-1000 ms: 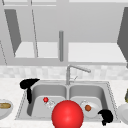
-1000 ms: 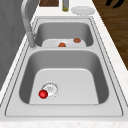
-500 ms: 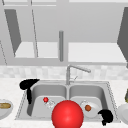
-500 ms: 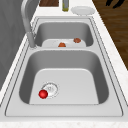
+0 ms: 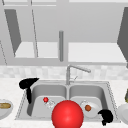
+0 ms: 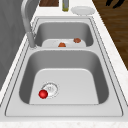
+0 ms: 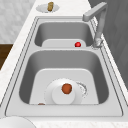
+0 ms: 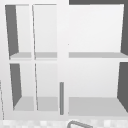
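Both hands hover — left hand (image 5: 27,83), right hand (image 5: 107,116) — in front of sink (image 5: 110,92).

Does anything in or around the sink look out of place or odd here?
Yes. A big red ball overlaps the sink's front edge in the front view, close to the camera. A small red ball lies by the left basin's drain, and a brown item rests on a plate down in the right basin.

Front faces sink (image 5: 110,100); sides along it; upper faces cabinet (image 8: 62,57)
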`<state>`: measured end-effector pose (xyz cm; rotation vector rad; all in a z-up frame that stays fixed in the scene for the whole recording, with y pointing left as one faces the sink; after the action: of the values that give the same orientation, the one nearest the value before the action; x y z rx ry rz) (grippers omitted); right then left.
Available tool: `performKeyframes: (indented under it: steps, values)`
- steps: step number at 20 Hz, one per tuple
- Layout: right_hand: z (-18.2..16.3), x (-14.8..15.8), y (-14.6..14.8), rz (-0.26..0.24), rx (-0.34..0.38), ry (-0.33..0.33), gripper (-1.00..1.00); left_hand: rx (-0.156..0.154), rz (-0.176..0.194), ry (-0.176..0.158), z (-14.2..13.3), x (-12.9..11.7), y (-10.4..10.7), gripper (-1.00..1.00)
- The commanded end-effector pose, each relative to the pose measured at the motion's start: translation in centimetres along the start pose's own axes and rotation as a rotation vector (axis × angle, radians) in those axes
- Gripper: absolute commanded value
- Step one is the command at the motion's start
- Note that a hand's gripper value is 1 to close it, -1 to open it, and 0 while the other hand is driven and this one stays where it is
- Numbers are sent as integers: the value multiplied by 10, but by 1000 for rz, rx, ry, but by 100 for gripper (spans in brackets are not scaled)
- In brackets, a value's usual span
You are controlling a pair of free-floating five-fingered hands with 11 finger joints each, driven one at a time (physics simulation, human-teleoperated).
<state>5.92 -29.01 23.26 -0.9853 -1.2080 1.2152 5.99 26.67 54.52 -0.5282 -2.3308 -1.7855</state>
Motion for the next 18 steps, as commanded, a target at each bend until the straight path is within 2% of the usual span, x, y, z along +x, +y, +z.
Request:
performKeyframes:
  steps: [1,4,9,18]
  values:
    - [0,0,0,0,0,0,0,119,-64,39,-3,6,5,-100]
    - [0,0,0,0,0,0,0,129,-68,32,-5,9,8,-100]
    - [0,0,0,0,0,0,0,167,-49,13,-7,10,12,-100]
    - [0,0,0,0,0,0,0,229,-55,-22,-9,10,13,-100]
